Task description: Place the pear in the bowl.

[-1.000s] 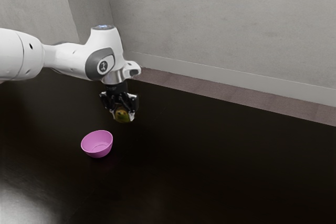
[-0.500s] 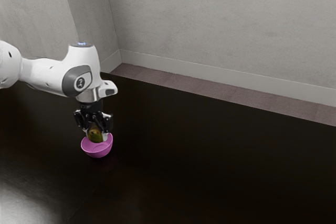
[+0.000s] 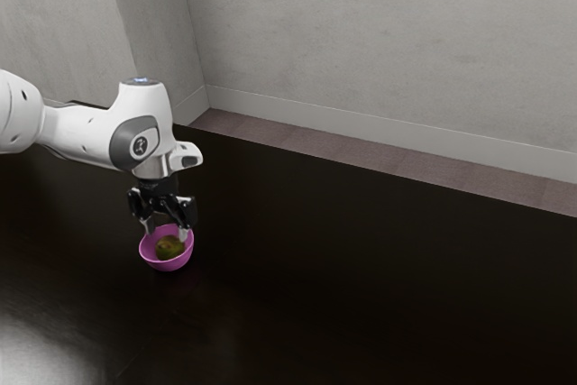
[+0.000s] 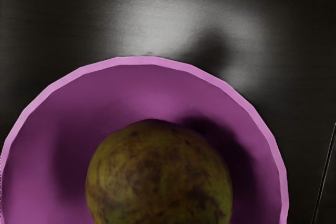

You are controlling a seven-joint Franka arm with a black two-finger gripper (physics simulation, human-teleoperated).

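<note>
Pear (image 3: 168, 248) in the pink bowl (image 3: 169, 265), mottled green and brown, just below the pincer (image 3: 167, 233), the pincer's two fingers spread apart, bowl upright on the dark counter (image 3: 361, 277).

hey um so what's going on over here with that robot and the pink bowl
A robot arm is placing a pear in the pink bowl on a dark table. The pear is inside the bowl. The tool is right above it with its fingers apart, not gripping anything.
</note>
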